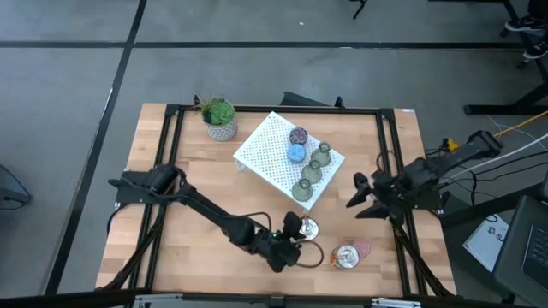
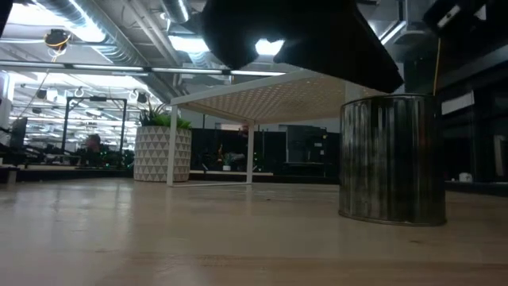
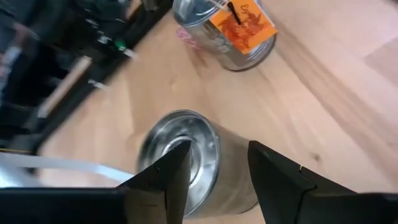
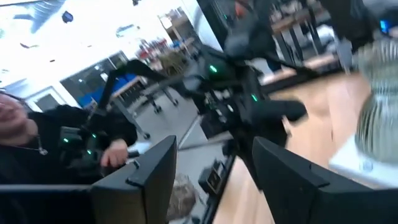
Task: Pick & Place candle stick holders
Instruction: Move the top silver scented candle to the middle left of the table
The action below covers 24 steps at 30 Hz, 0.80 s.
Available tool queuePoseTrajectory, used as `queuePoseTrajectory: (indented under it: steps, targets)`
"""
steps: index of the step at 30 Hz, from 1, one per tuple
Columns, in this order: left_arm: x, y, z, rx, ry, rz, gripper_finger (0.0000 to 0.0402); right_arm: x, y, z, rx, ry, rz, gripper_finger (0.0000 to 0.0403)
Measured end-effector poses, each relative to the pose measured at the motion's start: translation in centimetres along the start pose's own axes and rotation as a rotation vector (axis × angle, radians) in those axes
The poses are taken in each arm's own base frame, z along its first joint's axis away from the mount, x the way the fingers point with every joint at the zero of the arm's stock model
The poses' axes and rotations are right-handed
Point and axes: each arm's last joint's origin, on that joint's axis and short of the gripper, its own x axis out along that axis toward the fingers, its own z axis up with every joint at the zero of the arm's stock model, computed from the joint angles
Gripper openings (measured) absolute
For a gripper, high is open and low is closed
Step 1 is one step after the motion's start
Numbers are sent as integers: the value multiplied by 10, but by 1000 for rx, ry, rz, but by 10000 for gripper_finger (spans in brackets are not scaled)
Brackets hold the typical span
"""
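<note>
A shiny silver candle stick holder (image 1: 307, 228) (image 3: 186, 155) stands upright on its base near the table's front edge. My left gripper (image 1: 295, 231) (image 3: 217, 158) is open just above its rim (image 2: 393, 98), with one finger over its hollow and the other outside its wall. A second silver holder (image 1: 346, 256) and a pink one (image 1: 363, 248) stand to its right. Purple (image 1: 298, 135), blue (image 1: 296, 153) and three olive-green holders (image 1: 312, 171) sit on the white perforated stand (image 1: 265, 150). My right gripper (image 1: 364, 195) (image 4: 211, 180) hangs open at the table's right.
A potted plant (image 1: 220, 117) stands at the far left of the table. The second silver holder (image 3: 230, 31) carries an orange tag. A black frame runs around the tabletop (image 1: 171, 214). A person (image 4: 37, 137) shows in the room beyond the table.
</note>
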Motion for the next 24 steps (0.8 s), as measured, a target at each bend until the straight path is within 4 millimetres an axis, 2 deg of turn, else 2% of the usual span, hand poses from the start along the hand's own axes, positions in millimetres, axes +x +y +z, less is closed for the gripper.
queuePoseTrajectory:
  steps: [6,11,24]
  targets:
    - [9,13,-6,-84,-5,-70,139,-17,7,9,-53,-93,54,215]
    - [10,13,-10,-115,4,-183,119,-24,9,12,-75,-128,70,215]
    - [3,8,-18,-113,139,-139,32,-25,9,13,-112,-137,73,215]
